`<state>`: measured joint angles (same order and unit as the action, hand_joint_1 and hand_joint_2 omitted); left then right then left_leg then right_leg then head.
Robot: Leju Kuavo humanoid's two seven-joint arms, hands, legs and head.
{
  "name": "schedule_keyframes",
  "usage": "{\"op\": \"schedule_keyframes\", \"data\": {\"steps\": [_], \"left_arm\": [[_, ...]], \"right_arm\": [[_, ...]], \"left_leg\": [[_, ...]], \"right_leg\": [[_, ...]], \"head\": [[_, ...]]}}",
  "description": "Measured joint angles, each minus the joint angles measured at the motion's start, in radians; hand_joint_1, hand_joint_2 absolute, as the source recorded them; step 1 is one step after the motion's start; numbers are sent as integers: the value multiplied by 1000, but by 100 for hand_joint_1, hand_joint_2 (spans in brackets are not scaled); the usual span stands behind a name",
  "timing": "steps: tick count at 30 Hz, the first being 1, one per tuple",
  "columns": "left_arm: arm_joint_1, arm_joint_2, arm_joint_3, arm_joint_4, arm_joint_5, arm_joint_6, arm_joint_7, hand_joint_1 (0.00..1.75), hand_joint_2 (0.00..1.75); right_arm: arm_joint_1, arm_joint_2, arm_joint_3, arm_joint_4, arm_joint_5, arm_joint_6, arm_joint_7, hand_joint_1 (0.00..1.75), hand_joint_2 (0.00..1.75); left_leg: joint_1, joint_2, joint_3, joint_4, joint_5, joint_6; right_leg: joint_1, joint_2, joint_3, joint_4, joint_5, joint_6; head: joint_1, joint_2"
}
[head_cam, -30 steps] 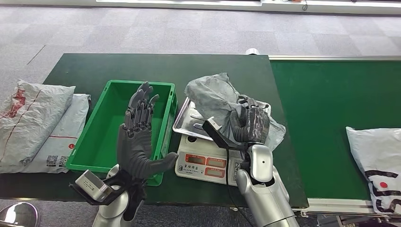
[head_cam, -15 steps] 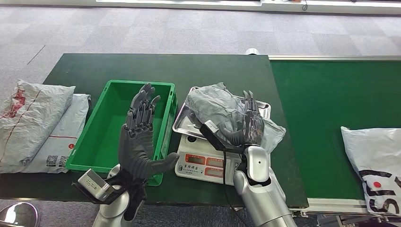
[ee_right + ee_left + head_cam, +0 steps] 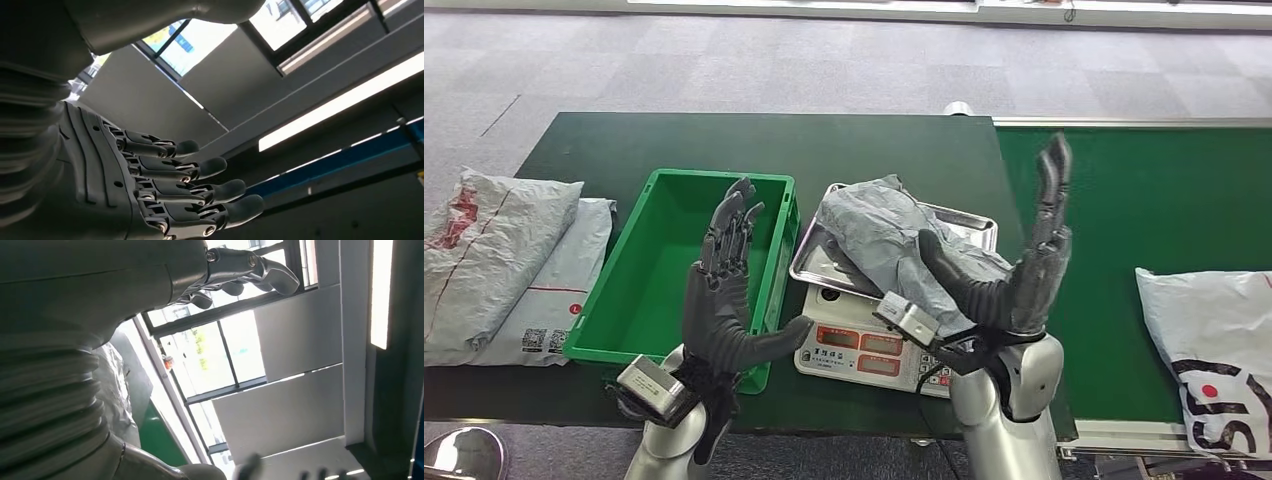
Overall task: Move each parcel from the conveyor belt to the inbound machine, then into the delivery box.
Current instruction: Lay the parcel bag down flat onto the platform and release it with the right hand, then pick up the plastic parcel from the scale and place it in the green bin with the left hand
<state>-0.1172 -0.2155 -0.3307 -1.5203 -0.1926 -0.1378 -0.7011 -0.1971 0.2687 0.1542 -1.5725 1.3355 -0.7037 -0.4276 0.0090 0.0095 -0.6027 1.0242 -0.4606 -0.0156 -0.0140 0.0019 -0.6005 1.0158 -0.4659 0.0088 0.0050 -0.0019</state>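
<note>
A crumpled grey parcel (image 3: pixel 886 228) lies on the steel tray of the weighing scale (image 3: pixel 854 340), free of both hands. My right hand (image 3: pixel 1022 262) is raised above the scale's right side, fingers straight and spread, holding nothing; the right wrist view shows its fingers (image 3: pixel 176 186) against the ceiling. My left hand (image 3: pixel 724 288) stands upright and open in front of the green delivery box (image 3: pixel 656 268), which has nothing in it. Another white parcel (image 3: pixel 1209 330) with red and black print lies on the green conveyor belt (image 3: pixel 1124 210) at the right edge.
Two white parcels (image 3: pixel 494 262) lie stacked on the dark table (image 3: pixel 724 140) at the far left. The green box sits just left of the scale. Grey carpet lies beyond the table.
My right hand let go of the grey parcel and rose, opening upward to the right. The parcel stays on the scale tray. The belt parcel slid a little left. My left hand barely moved.
</note>
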Motion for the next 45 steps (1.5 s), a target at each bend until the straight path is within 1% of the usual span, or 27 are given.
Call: {"op": "schedule_keyframes", "data": {"steps": [5, 12, 15, 18, 22, 26, 29, 32, 34, 40, 45], "left_arm": [[-8, 0, 0, 20, -4, 4, 0, 0, 175], [-10, -2, 0, 35, -14, 12, 1, 0, 175], [-19, -2, 0, 53, -100, 55, 22, 0, 175], [-52, -2, 0, 104, -249, 142, 71, 0, 175], [-123, 1, -1, 218, -472, 275, 150, 0, 175], [-237, 3, -8, 393, -667, 354, 217, 0, 175], [-356, -8, -31, 567, -784, 362, 258, 0, 175], [-465, -35, -68, 733, -864, 353, 291, 0, 175], [-521, -55, -95, 829, -899, 351, 311, 0, 175], [-616, -86, -159, 994, -988, 352, 369, 0, 175], [-663, -100, -216, 1066, -1055, 353, 410, 0, 175]], "right_arm": [[18, 1, -27, -117, -2, 1, -9, 0, 175], [26, 1, -41, -174, -5, 4, -14, 0, 175], [32, 1, -51, -212, -35, 4, -42, 0, 175], [41, 0, -60, -278, -63, 4, -58, 0, 175], [49, 0, -64, -337, -113, 4, -96, 0, 175], [51, 0, -66, -345, -180, 4, -137, 0, 175], [49, 0, -62, -339, -210, 5, -147, 0, 175], [46, 0, -52, -327, -224, 6, -144, 0, 175], [44, 0, -45, -321, -240, 6, -147, 0, 175], [41, 0, -31, -310, -270, 6, -166, 0, 175], [38, 0, -20, -303, -289, 6, -168, 0, 175]], "left_leg": [[-1, 2, 1, 0, 0, 0], [-1, 1, 1, 0, 0, 0], [-1, 1, 1, 0, 0, 0], [-1, 0, 1, 0, 0, 0], [-1, 1, 1, 0, 0, 0], [-1, 1, 2, 1, 2, 1], [-1, 0, 1, 1, 3, 2], [-1, 0, 1, 1, 3, 2], [-1, 0, 1, 1, 3, 2], [-2, 0, 0, 1, 3, 2], [-2, 0, 0, 0, 3, 2]], "right_leg": [[-1, 1, 0, 0, 1, 1], [-1, 1, 0, 0, 2, 1], [-1, 1, 0, 0, 1, 1], [-1, 0, 1, 0, 1, 1], [-1, 1, 1, 0, 2, 1], [-1, 1, 1, 0, 3, 2], [-1, 1, 1, 0, 4, 2], [-2, 1, 1, 0, 5, 2], [-2, 1, 1, 0, 5, 2], [-2, 0, 0, 0, 4, 2], [-2, 0, 0, 0, 4, 2]], "head": [[0, 0], [0, 0], [0, 0], [0, 0], [0, 0], [0, 0], [0, 0], [0, 0], [0, 0], [0, 0], [0, 0]]}}
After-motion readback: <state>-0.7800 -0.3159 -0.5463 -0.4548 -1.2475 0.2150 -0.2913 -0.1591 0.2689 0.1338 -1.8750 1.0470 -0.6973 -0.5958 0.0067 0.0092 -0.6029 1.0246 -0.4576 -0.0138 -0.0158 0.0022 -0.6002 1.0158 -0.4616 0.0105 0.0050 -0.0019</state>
